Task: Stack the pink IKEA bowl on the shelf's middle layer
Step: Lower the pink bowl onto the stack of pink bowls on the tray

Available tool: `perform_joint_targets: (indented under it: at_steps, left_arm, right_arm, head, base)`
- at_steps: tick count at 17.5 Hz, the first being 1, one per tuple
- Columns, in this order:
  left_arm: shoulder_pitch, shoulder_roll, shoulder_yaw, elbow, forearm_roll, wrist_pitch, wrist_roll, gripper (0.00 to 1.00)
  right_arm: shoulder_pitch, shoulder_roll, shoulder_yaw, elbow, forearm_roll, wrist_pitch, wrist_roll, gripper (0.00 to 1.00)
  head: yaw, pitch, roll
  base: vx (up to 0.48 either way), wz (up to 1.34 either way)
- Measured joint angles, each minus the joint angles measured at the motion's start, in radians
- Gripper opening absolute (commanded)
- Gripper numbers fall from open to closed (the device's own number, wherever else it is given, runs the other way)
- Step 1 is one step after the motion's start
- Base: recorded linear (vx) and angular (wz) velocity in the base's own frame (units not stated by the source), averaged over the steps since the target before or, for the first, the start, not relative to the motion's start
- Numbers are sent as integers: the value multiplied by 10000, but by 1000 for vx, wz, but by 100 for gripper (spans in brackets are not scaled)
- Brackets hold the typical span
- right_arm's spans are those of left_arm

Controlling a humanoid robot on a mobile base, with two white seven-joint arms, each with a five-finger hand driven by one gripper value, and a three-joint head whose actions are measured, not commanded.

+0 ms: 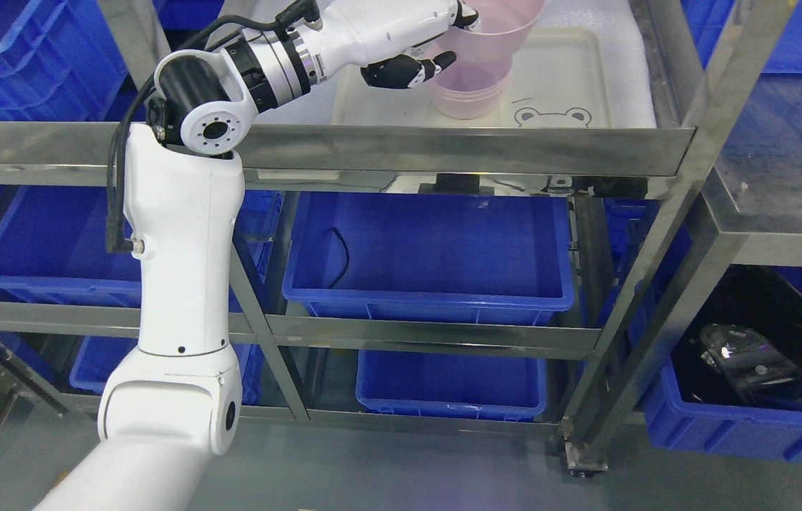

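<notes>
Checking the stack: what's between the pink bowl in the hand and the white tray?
In the head view, a second translucent pink bowl sits on the white plastic tray; the left hand holds the upper pink bowl above it.

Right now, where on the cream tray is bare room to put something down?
The cream tray is bare right of the pink bowls, above the bear print. Its left side is crowded: the left robot hand holds the upper bowl there.

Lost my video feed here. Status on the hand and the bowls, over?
Left robot hand gripping upper pink bowl by the rim. Bowl held above lower pink bowl on white tray. Right arm out of view. Nothing blocking.
</notes>
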State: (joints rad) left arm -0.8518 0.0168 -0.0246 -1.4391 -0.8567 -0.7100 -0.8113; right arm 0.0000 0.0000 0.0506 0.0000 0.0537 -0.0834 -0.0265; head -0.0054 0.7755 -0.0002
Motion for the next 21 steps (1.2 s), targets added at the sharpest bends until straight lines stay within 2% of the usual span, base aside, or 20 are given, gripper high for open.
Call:
perform_joint_targets:
  at_steps: [11,21]
  left_arm:
    - [480,555,168,191,-710,258,-92,4]
    - [374,405,218,511,-1310,258,-20,5]
  right_arm:
    - [-1,0,0,0,0,0,0,100]
    - [1,0,0,0,0,0,0,100]
  head:
    - [0,-1,0]
    - [0,0,0]
  base:
    - [52,-128]
    - [9,-23]
